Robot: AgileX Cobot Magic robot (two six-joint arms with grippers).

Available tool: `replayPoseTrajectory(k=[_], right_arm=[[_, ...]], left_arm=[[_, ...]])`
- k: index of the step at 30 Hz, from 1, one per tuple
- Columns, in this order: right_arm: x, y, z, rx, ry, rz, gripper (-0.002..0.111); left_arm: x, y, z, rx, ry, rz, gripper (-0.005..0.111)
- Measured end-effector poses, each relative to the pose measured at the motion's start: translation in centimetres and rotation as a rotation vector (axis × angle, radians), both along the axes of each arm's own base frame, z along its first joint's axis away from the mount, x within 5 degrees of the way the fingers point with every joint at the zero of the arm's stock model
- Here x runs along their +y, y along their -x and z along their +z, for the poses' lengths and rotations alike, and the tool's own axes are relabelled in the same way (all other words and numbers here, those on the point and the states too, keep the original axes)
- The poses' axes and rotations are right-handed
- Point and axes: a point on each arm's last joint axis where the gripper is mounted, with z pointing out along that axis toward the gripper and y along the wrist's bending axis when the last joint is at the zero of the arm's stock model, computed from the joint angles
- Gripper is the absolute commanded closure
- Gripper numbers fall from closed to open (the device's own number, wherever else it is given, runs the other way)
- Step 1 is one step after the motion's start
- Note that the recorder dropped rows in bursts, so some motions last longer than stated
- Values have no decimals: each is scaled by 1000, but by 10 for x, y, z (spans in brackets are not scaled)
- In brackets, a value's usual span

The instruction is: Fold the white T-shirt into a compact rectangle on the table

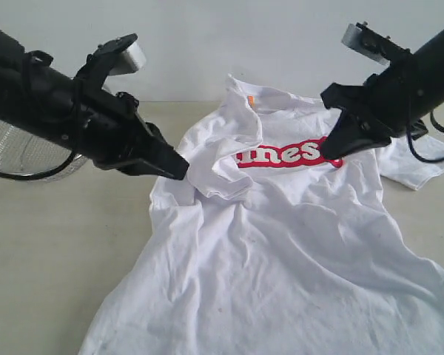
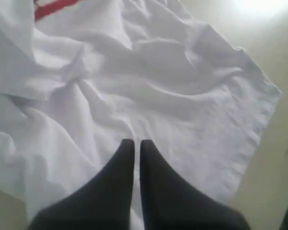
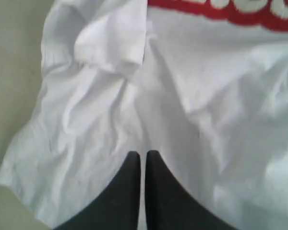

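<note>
Both claws are pinched shut and hold nothing. The left gripper [image 1: 179,168] hangs beside the folded-in sleeve [image 1: 218,176], and the right gripper [image 1: 331,154] hangs over the end of the red lettering [image 1: 288,157]. The white T-shirt [image 1: 281,244] lies wrinkled and chest up on the pale table [image 1: 52,244], with a plain light wall [image 1: 207,44] behind. Its hem runs off the exterior view's lower edge. Bare tabletop lies open on the left, less on the right.
</note>
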Motion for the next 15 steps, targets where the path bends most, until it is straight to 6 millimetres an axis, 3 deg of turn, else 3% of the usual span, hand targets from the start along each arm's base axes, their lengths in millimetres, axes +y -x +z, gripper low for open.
replayPoseTrajectory(k=[3, 5, 10, 15], right_arm=[[11, 57, 2, 54, 121, 35, 108], [17, 90, -10, 128, 202, 57, 108], [25, 127, -38, 191, 301, 86, 108], [20, 149, -68, 229, 362, 34, 108]], left_arm=[[-8, 32, -4, 38, 3, -66, 102], [-16, 53, -11, 78, -7, -120, 102], [-26, 88, -34, 177, -47, -192, 102], [-23, 106, -56, 221, -100, -178, 102]])
